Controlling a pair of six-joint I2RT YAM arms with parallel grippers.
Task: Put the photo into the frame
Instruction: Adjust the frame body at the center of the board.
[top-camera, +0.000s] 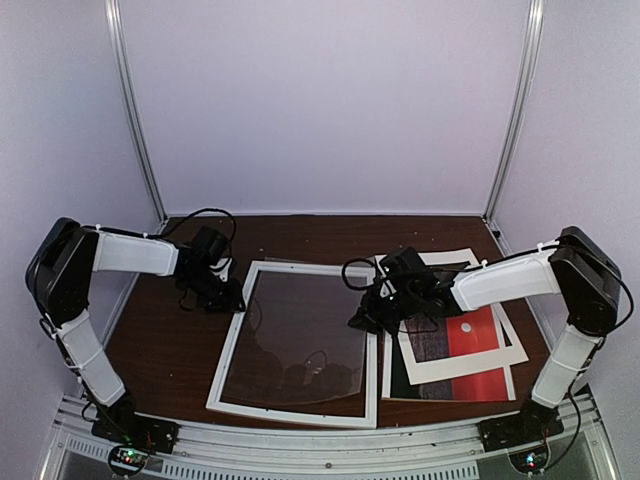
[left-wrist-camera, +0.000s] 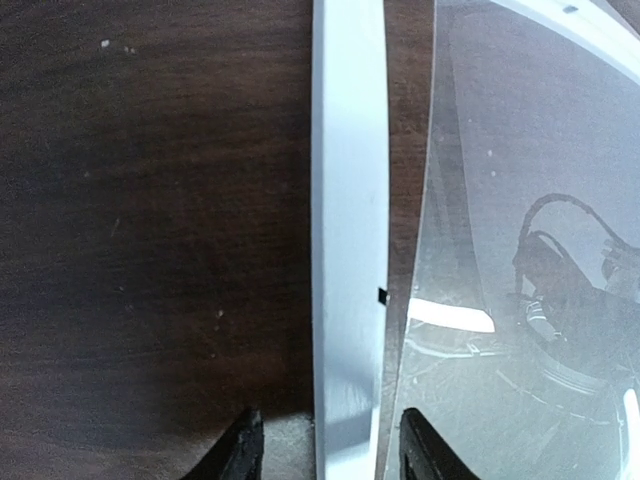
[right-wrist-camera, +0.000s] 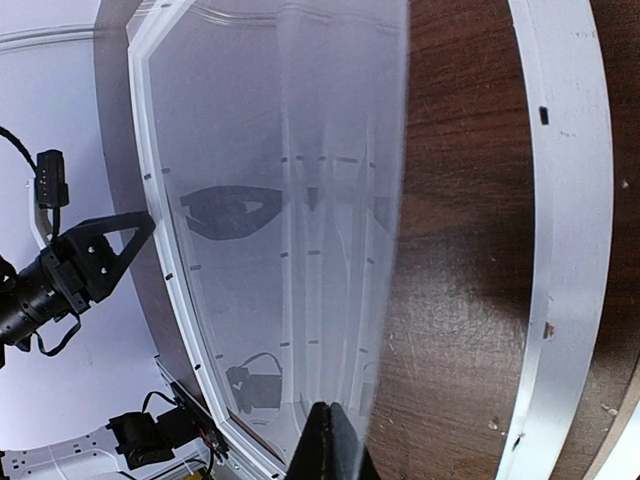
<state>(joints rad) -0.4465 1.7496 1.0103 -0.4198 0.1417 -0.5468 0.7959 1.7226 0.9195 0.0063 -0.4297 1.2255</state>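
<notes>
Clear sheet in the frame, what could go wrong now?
The clear sheet bows where the right gripper pinches its edge; it might crease or slip. The left gripper is open astride a rail of the frame, so it could slide. The photo lies under the mat, awkward to pick.

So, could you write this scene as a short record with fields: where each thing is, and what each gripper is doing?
frame: flat on the table, in the middle
sheet: clear, over the frame's opening, right edge seems lifted
photo: right of the frame, partly under the mat, not yet in the frame
mat: lies on the photo
left gripper: open, one finger on each side of the frame's left rail
right gripper: shut on the sheet's edge, as far as it shows
</notes>
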